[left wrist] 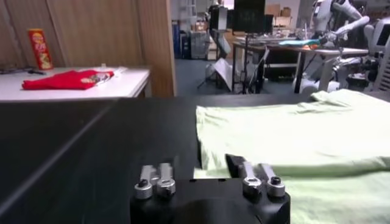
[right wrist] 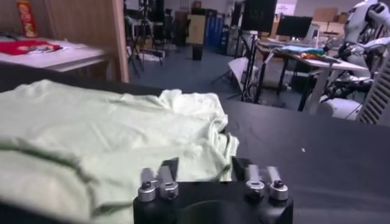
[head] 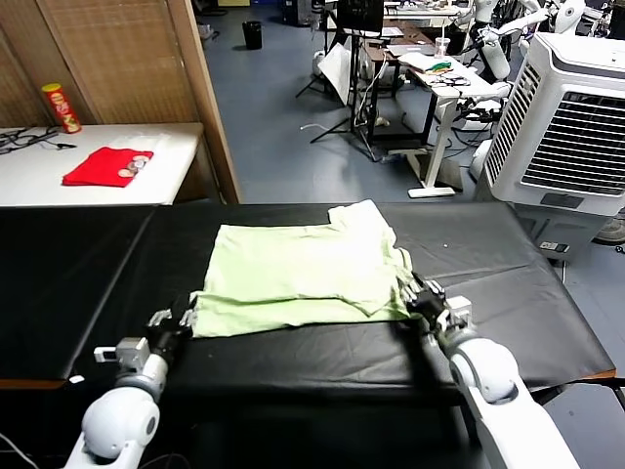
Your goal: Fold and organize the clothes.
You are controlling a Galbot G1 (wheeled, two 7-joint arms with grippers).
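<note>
Item: pale green T-shirt [head: 298, 274], folded over on itself, lying flat at the centre of the frame on the black table [head: 508, 293].

Left gripper [head: 176, 325]: lower left, at the shirt's near left corner, jaws spread wide, holding nothing.

Right gripper [head: 422, 301]: lower right, at the shirt's near right corner, jaws likewise wide and empty.

Upper left: red garment [head: 107, 166] on a white table [head: 176, 147].

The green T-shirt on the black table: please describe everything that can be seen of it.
The pale green T-shirt looks like soft cotton. It lies flat and partly folded on the black table, one layer doubled over along its near edge, with a rumpled sleeve at the far right. No print shows. The open left gripper and open right gripper sit at its near corners, not gripping it.
</note>
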